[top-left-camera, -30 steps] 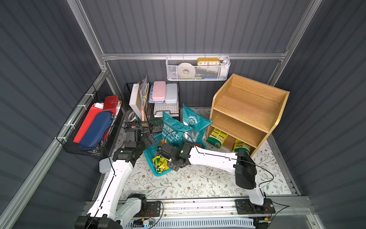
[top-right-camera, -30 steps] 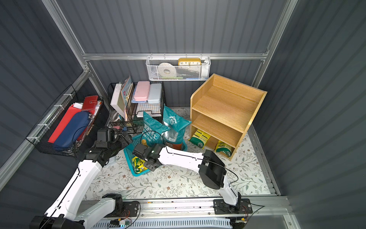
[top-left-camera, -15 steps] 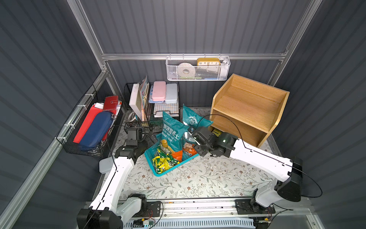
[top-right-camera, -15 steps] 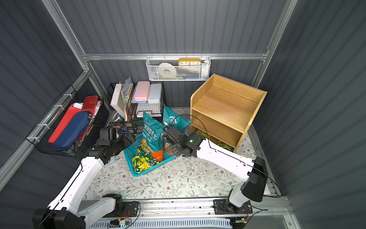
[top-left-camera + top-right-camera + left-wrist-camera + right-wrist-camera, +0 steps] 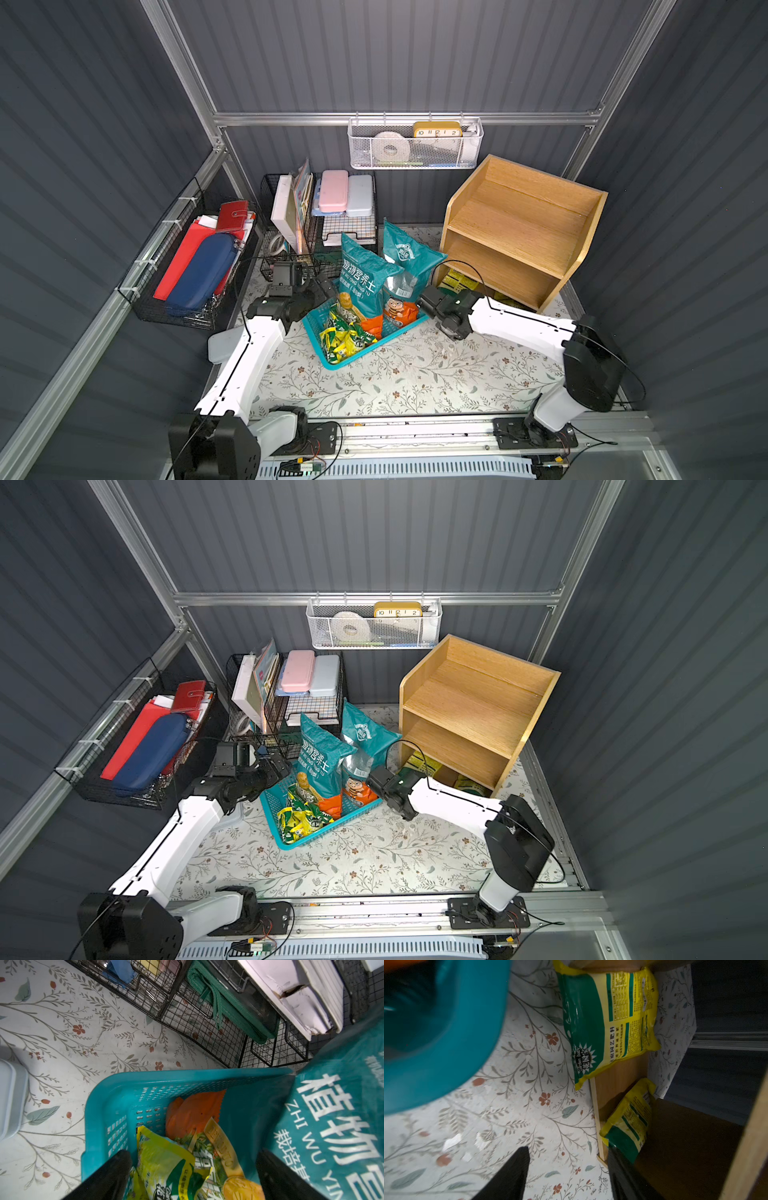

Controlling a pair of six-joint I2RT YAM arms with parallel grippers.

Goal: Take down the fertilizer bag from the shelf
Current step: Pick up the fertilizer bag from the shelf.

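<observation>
A fertilizer bag [image 5: 608, 1022] lies in the shelf's [image 5: 511, 224] bottom tier, a second bag [image 5: 631, 1118] beside it, the right tool [image 5: 566, 1167] just before the shelf, parted and empty, the left tool [image 5: 191, 1169] farther off, wide above the basket [image 5: 99, 1105].

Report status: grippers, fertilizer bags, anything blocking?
Left gripper open at teal basket. Right gripper open, empty, facing shelf bottom tier. Overhanging fertilizer bag and inner fertilizer bag there, neither gripped. Nothing blocking.
</observation>
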